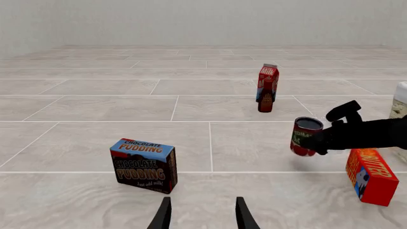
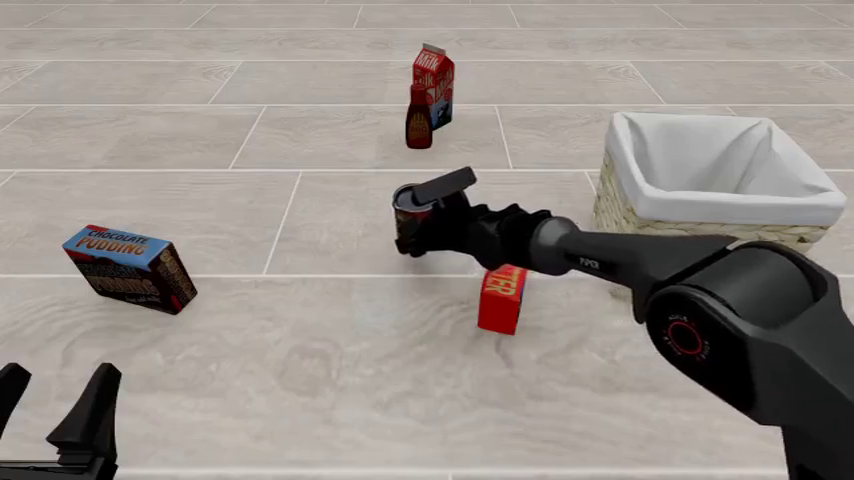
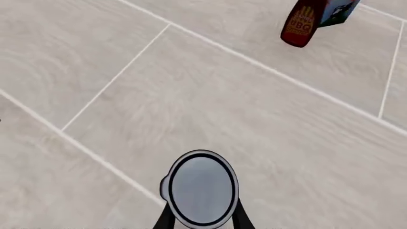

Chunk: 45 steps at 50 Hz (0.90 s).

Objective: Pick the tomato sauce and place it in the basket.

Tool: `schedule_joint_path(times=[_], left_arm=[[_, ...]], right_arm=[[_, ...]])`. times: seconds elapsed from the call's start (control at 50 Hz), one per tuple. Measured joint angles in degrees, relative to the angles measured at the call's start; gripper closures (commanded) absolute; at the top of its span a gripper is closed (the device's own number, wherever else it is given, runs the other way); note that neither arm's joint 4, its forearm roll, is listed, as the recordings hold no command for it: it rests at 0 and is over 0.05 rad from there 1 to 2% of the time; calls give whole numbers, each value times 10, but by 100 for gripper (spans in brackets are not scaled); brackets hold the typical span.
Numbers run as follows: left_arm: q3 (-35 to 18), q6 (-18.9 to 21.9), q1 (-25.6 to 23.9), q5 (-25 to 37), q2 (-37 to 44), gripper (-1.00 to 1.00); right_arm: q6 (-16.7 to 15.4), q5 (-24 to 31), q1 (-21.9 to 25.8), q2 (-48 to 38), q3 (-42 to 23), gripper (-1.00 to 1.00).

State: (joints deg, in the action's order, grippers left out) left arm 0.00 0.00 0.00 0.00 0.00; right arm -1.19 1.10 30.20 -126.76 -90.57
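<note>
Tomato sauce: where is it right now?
Front view: the tomato sauce sits mid-frame, held in the right gripper, left of the basket, behind the butter box.

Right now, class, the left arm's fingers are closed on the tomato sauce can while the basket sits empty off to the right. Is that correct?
Not quite: the right gripper holds the tomato sauce, as the front view shows. The left gripper hangs open and holds nothing. The basket is indeed to the right and empty.
</note>
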Motion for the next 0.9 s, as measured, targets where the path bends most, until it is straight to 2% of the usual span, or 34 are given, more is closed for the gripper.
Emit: schedule_joint_path(times=[0.9], left_arm=[[0, 0, 0, 0, 0, -100]], right_arm=[[7, -17, 1, 161, 97, 100]])
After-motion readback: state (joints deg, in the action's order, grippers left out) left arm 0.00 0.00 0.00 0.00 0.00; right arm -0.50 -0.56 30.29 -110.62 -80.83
